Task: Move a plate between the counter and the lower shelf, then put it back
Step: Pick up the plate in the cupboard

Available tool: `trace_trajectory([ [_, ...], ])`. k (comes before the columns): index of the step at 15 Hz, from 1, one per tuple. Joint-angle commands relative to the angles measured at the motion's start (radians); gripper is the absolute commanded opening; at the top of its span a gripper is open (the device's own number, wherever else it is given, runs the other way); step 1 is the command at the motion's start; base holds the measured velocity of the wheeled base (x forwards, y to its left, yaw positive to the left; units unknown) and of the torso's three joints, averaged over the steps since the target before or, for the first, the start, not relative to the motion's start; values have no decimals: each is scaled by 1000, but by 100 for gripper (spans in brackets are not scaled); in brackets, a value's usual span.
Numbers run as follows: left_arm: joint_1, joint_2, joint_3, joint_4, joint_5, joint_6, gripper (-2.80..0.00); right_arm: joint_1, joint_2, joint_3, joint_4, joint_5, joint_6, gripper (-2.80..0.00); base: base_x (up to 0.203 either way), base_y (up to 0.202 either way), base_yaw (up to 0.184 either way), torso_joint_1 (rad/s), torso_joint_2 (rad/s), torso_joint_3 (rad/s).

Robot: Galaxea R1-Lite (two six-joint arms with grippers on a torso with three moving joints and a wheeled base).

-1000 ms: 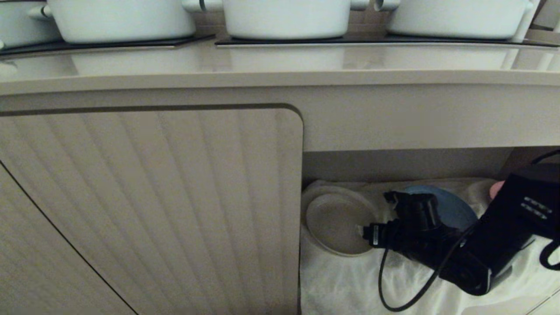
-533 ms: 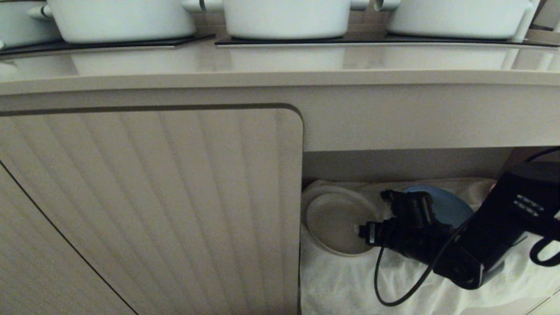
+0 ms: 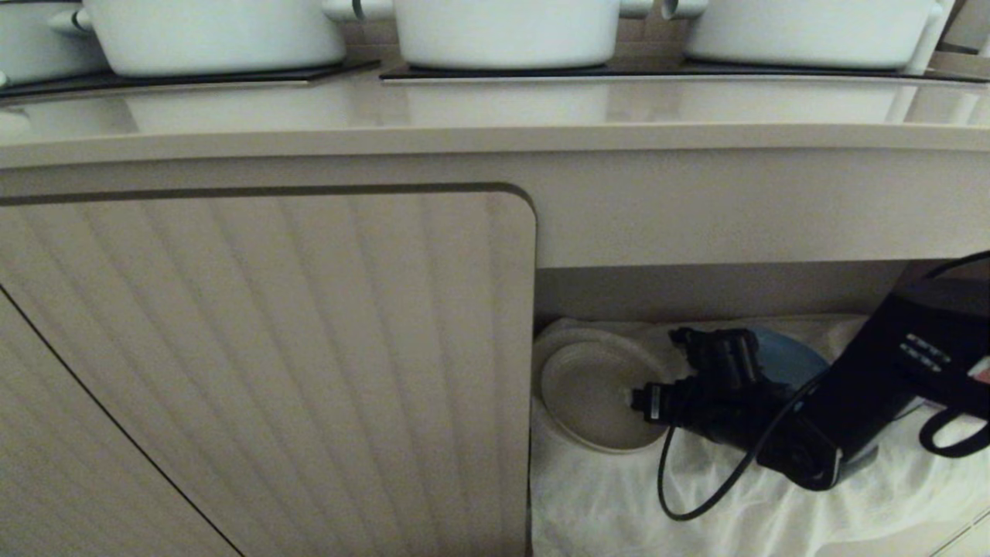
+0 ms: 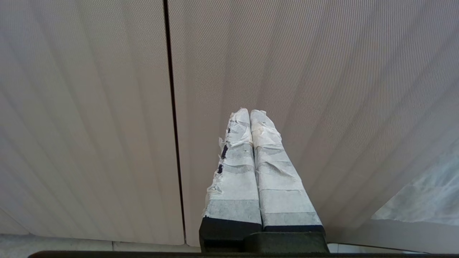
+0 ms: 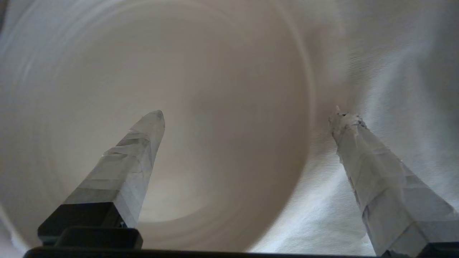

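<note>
In the lower right of the head view the right gripper (image 3: 630, 401) hangs spread wide over the near rim of the plate (image 3: 592, 391) lying on the cloth of the lower shelf (image 3: 619, 503), probably to straddle that edge and pinch it.

The small round cream-beige matte plate (image 3: 592, 391) lies on the wrinkled white cloth (image 3: 603, 503) in the beige-walled lower shelf (image 3: 696, 290), left of a blue plate (image 3: 789, 360). 4 white pots (image 3: 506, 31) stand on the long beige counter (image 3: 495, 116) above.
</note>
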Motion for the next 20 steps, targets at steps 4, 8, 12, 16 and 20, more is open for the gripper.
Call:
trace_trajectory([
  [4, 0, 0, -1, 0, 1, -1, -280, -25, -2, -46, 56, 35, 2, 0, 0, 0, 0, 0, 0, 0],
  [8, 0, 0, 1, 0, 1, -1, -280, -31, -2, -87, 111, 75, 5, 0, 0, 0, 0, 0, 0, 0],
  [12, 0, 0, 0, 0, 1, -1, -280, -30, 1, -108, 123, 98, 23, 0, 0, 0, 0, 0, 0, 0],
  [16, 0, 0, 1, 0, 1, -1, -280, -30, -1, -108, 120, 101, 23, 0, 0, 0, 0, 0, 0, 0],
  [20, 0, 0, -1, 0, 1, -1, -280, -26, 1, -91, 113, 106, 24, 0, 0, 0, 0, 0, 0, 0],
])
